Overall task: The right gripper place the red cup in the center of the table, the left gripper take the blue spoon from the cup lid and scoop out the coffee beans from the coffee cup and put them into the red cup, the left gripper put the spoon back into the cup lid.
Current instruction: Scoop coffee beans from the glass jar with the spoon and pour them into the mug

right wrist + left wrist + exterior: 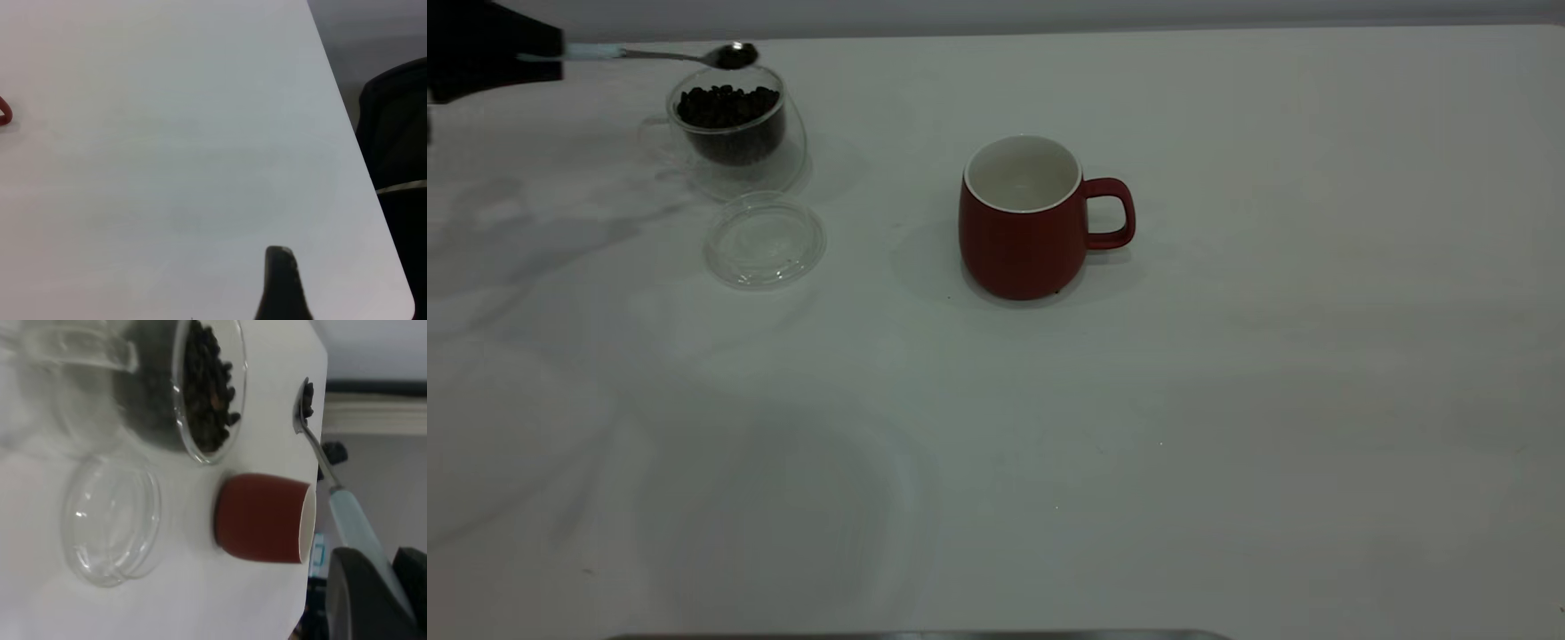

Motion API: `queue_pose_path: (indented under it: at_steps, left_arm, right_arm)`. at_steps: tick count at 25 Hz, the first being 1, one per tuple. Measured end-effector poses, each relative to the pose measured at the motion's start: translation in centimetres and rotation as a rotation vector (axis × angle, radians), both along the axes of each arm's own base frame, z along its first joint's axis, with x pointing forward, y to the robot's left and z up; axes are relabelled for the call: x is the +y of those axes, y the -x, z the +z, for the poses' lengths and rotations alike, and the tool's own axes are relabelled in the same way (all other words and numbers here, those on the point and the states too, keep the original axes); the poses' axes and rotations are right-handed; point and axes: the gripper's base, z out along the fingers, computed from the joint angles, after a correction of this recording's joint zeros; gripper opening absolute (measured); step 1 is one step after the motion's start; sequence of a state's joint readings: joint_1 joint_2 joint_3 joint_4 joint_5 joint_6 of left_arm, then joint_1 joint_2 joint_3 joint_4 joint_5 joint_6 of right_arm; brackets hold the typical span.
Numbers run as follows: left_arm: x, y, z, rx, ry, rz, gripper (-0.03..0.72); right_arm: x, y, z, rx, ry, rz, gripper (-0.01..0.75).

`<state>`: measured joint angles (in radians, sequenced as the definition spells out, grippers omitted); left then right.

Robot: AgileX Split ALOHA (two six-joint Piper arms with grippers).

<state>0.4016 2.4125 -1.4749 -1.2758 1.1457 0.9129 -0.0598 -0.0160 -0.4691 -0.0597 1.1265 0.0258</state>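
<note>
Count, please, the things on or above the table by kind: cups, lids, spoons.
Cups: 2, the red cup and the coffee cup holding coffee beans.
Lids: 1, the cup lid.
Spoons: 1, the blue spoon, held by the left gripper.
Total: 4.

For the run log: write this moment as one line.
left end effector: holds blue spoon, coffee beans in bowl, above coffee cup | red cup: mid-table, empty | cup lid: bare | right end effector: idle, away
</note>
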Motion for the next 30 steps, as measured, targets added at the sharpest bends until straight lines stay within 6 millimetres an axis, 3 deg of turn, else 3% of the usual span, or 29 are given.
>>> queue_pose_path:
  at_steps: [20,30]
  left_arm:
    - [-8.5,-1.0,0.1,-0.002,0.011,-0.188,0.126]
    - [-11.5,-0.9,0.1,-0.003,0.013,-0.258,0.126]
  right_arm:
    - [0.0,0.0,0.0,0.0,0.0,0.0,0.568]
    - [0.0,0.0,0.0,0.0,0.0,0.0,0.568]
